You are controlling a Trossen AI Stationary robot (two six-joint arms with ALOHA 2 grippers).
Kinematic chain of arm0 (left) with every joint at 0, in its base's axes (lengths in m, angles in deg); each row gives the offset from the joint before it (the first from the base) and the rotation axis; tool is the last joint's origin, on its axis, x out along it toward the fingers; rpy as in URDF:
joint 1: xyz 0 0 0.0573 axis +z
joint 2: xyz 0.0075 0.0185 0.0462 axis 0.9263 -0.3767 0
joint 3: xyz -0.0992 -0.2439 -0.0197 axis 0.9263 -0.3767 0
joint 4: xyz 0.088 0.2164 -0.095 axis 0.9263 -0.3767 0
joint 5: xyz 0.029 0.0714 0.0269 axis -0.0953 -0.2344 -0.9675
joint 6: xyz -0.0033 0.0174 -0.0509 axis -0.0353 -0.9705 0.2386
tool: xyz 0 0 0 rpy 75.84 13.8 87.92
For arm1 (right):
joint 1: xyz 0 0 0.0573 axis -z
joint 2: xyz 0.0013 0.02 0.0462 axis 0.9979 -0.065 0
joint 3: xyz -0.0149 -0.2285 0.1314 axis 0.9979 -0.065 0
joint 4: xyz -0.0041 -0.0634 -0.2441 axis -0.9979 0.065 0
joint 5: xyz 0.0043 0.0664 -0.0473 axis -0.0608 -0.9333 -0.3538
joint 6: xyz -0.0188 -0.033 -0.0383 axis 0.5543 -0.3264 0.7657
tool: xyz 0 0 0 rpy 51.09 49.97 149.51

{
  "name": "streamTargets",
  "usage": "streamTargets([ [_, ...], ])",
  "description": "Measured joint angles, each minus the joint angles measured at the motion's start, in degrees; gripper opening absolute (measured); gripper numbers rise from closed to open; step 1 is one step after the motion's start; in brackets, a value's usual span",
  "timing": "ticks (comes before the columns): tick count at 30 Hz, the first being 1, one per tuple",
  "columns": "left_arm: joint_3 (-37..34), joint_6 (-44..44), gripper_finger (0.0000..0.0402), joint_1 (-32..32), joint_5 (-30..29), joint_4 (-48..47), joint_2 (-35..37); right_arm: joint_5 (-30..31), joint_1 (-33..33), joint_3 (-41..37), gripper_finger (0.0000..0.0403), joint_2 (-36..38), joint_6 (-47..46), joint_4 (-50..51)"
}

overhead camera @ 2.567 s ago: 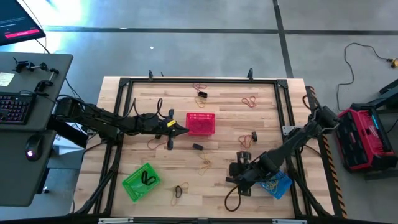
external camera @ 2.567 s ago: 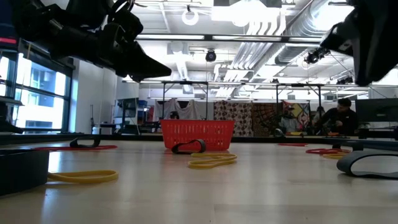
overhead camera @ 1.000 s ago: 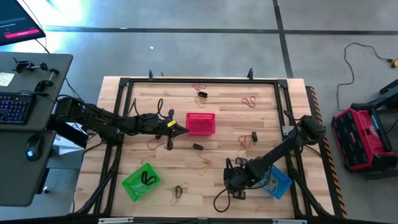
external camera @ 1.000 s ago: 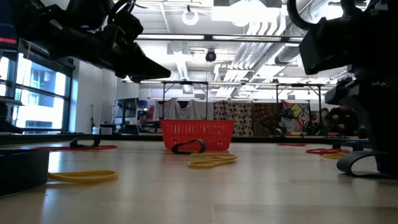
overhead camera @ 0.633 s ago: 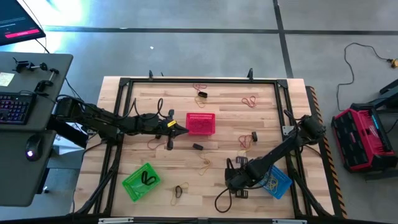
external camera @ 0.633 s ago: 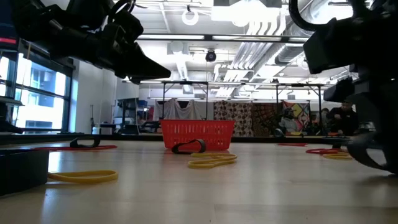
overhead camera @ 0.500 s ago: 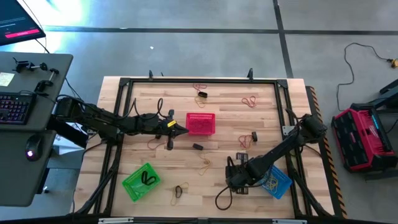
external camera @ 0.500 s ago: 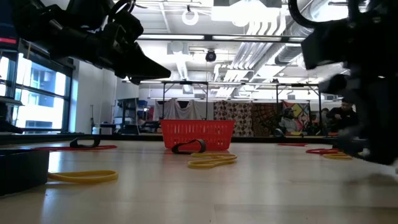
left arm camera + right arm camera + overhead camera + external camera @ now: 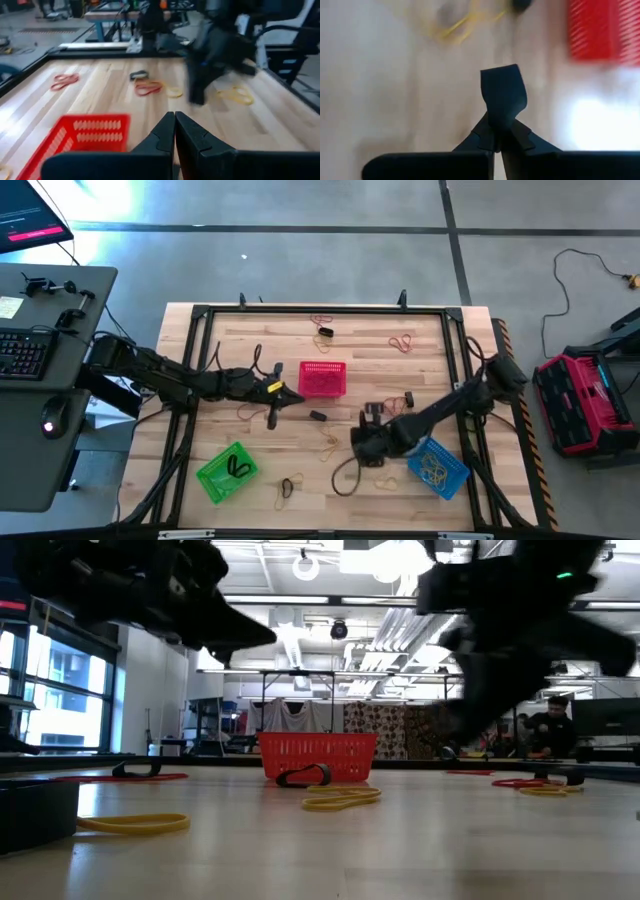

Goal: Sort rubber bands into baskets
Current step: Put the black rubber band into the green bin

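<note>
With its jaws pinched tight on a black rubber band (image 9: 502,97), the right gripper (image 9: 357,442) hangs between the red basket (image 9: 322,378) and the blue basket (image 9: 437,466), while the left gripper (image 9: 292,397), jaws closed and empty, waits beside the red basket; the thin band could slip free mid-carry.

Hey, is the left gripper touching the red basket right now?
Apart. The high view shows the left gripper, jaws shut, at the red basket's near left corner, but the low view shows it well above the basket.
</note>
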Motion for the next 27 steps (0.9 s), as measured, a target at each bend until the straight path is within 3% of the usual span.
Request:
streamTargets([
  [4,2.6,-1.74,0.0014,-2.34,-0.65,-0.8,-3.3,3.46,4.05,0.04,0.0001,0.0,6.0,-6.75],
  [12,7.45,-2.36,0.0077,-5.01,-9.38,-0.91,-13.63,1.33,8.4,0.04,0.0001,0.0,12.35,-15.31],
  [19,11.67,-1.28,0.0127,-5.81,-10.95,-0.75,-19.96,1.12,8.53,0.04,0.0,0.0,13.94,-16.47],
  [27,16.22,-1.07,0.0158,-6.82,-13.96,-0.68,-23.8,1.12,8.51,0.04,0.0,0.0,13.94,-17.02],
])
